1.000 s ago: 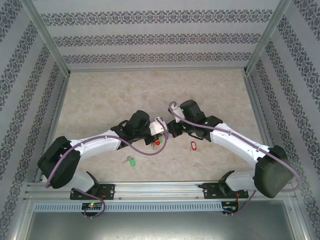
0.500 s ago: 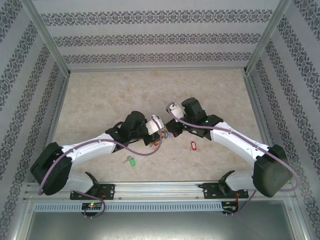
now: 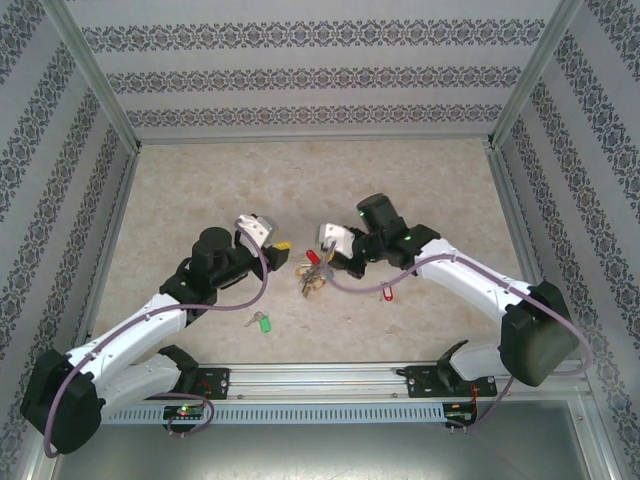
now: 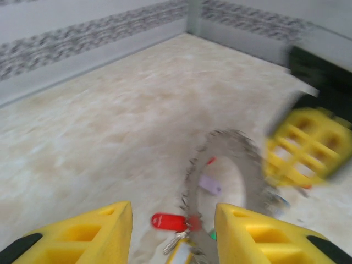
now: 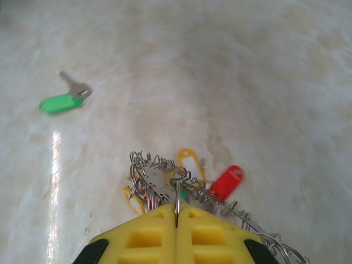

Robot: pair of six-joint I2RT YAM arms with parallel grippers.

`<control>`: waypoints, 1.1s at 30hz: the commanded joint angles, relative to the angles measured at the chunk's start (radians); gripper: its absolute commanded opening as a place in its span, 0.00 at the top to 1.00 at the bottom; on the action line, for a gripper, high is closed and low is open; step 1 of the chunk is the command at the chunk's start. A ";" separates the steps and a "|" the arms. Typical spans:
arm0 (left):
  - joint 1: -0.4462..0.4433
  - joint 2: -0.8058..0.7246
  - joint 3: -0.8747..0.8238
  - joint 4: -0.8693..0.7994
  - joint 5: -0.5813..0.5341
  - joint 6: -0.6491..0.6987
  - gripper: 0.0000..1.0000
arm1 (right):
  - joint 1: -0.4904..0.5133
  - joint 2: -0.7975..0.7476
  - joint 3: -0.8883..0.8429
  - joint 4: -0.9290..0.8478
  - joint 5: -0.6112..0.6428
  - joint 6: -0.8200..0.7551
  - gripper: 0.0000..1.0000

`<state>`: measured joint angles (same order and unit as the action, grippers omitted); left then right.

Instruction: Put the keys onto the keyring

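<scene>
My right gripper point(image 5: 176, 209) is shut on the keyring point(image 5: 165, 179), a grey metal ring fringed with small keys and red, yellow and green tags, held just above the table point(image 3: 200, 190). In the top view the keyring point(image 3: 313, 277) hangs under the right gripper point(image 3: 328, 262). The green-tagged key point(image 3: 262, 321) lies flat on the table nearer the arm bases; the right wrist view has this green key point(image 5: 63, 100) at upper left. The red-tagged key point(image 3: 386, 291) lies beside the right arm. My left gripper point(image 3: 280, 248) stands open and empty to the left of the ring, its yellow fingers point(image 4: 82, 234) facing the blurred keyring point(image 4: 231, 170).
Patterned walls point(image 3: 320, 80) and a metal frame point(image 3: 95, 90) enclose the beige table on three sides. The far half of the table point(image 3: 320, 180) has free room. The right gripper's yellow finger point(image 4: 308, 146) shows past the ring in the left wrist view.
The left gripper has opened and drawn back to the left, away from the ring. The right gripper still holds the keyring and has shifted slightly left.
</scene>
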<state>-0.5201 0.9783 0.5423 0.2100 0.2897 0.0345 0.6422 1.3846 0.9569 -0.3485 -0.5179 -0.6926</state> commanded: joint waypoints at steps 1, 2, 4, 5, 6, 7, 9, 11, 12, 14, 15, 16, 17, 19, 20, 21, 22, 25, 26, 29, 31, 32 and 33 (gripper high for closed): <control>0.022 -0.024 -0.027 0.032 -0.028 -0.055 0.57 | 0.057 0.002 -0.044 0.014 0.029 -0.178 1.00; 0.023 -0.020 -0.028 0.034 0.004 -0.039 0.57 | 0.056 -0.008 -0.066 0.035 0.026 -0.160 1.00; 0.024 0.003 -0.018 0.022 0.086 0.006 0.56 | 0.044 -0.036 -0.122 0.080 0.032 -0.134 1.00; 0.024 0.021 -0.007 0.012 0.147 0.034 0.56 | 0.030 -0.053 -0.148 0.104 0.019 -0.111 1.00; 0.024 0.041 0.005 0.005 0.214 0.068 0.56 | 0.010 -0.069 -0.165 0.124 -0.011 -0.082 1.00; 0.024 0.062 0.014 0.002 0.269 0.093 0.56 | -0.005 -0.081 -0.179 0.141 -0.036 -0.063 1.00; 0.024 0.115 0.049 -0.012 0.377 0.148 0.56 | -0.021 -0.107 -0.211 0.170 -0.074 -0.048 1.00; 0.024 0.179 0.094 -0.048 0.469 0.206 0.56 | -0.033 -0.124 -0.234 0.199 -0.113 -0.036 1.00; 0.024 0.215 0.126 -0.077 0.508 0.237 0.56 | -0.045 -0.131 -0.245 0.218 -0.147 -0.023 1.00; 0.023 0.285 0.182 -0.131 0.575 0.293 0.58 | -0.070 -0.140 -0.261 0.266 -0.186 0.022 1.00; 0.025 0.320 0.216 -0.162 0.606 0.320 0.60 | -0.084 -0.143 -0.270 0.293 -0.204 0.044 1.00; 0.023 0.350 0.241 -0.184 0.631 0.336 0.61 | -0.096 -0.145 -0.278 0.317 -0.221 0.060 1.00; 0.023 0.379 0.269 -0.199 0.656 0.354 0.62 | -0.108 -0.149 -0.283 0.334 -0.242 0.078 1.00; 0.021 0.416 0.297 -0.192 0.674 0.358 0.63 | -0.128 -0.154 -0.291 0.377 -0.280 0.125 1.00; 0.019 0.430 0.306 -0.181 0.683 0.363 0.63 | -0.140 -0.157 -0.295 0.399 -0.302 0.148 1.00; 0.019 0.443 0.319 -0.181 0.691 0.369 0.63 | -0.146 -0.160 -0.297 0.411 -0.315 0.162 1.00; 0.020 0.459 0.338 -0.196 0.706 0.381 0.63 | -0.151 -0.163 -0.297 0.418 -0.321 0.170 1.00; 0.016 0.510 0.412 -0.286 0.748 0.436 0.63 | -0.170 -0.167 -0.290 0.427 -0.347 0.191 1.00; 0.013 0.523 0.432 -0.317 0.756 0.460 0.63 | -0.175 -0.167 -0.289 0.427 -0.355 0.194 1.00; 0.001 0.573 0.495 -0.426 0.766 0.545 0.63 | -0.188 -0.159 -0.280 0.431 -0.364 0.207 1.00; -0.002 0.603 0.533 -0.489 0.769 0.586 0.65 | -0.194 -0.153 -0.274 0.431 -0.370 0.208 1.00; -0.003 0.614 0.544 -0.502 0.770 0.596 0.66 | -0.196 -0.150 -0.273 0.433 -0.370 0.208 1.00; -0.002 0.622 0.550 -0.512 0.770 0.608 0.66 | -0.195 -0.149 -0.271 0.433 -0.370 0.208 1.00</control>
<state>-0.5114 1.5761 1.0565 -0.1726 1.0065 0.5343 0.4545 1.2446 0.6632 0.0204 -0.8162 -0.5018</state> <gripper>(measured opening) 0.341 0.059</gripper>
